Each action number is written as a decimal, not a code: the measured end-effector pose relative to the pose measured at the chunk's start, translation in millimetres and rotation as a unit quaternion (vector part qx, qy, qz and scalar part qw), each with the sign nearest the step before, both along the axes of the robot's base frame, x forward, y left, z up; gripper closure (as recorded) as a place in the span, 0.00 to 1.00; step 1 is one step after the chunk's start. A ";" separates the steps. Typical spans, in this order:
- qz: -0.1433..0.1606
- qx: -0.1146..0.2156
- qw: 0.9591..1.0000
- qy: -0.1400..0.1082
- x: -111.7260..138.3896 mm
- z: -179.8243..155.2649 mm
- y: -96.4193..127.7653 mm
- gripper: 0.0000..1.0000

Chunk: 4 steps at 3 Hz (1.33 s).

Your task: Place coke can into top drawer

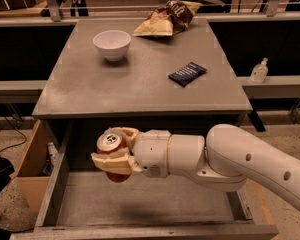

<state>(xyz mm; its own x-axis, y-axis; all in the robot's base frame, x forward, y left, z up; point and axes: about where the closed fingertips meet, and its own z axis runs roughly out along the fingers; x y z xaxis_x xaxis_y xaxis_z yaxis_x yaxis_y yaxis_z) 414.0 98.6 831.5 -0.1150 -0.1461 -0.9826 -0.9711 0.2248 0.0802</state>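
The can (110, 141) hangs left of centre in the lower half of the frame, pinched between the two jaws of the gripper (106, 148), whose arm comes in from the lower right. The can is tilted, its silver top facing up toward the camera and its red base pointing down at the left half of the open drawer (155, 200). It appears to be held above the grey floor rather than resting on it. To finish well, the gripper should probably sink until the base is near the floor, turn the can upright, and stay off the left wall and the cabinet edge above. The jaws should open only once the can sits flat, since a can let go at a tilt is likely to tip and roll. As for containers, the box (30, 186) at the lower left, just beside the drawer, holds something too dim to name. The bowl (111, 44) at the upper left looks empty. The visible drawer floor shows only shadow, and the arm hides part of it.
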 end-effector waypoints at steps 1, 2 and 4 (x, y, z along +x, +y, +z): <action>0.007 -0.010 1.000 0.002 7.1 -28.9 0.8 1.00; 0.017 -0.023 1.000 0.002 18.5 -65.9 6.1 1.00; 0.045 -0.008 0.999 -0.012 34.5 -122.5 24.4 1.00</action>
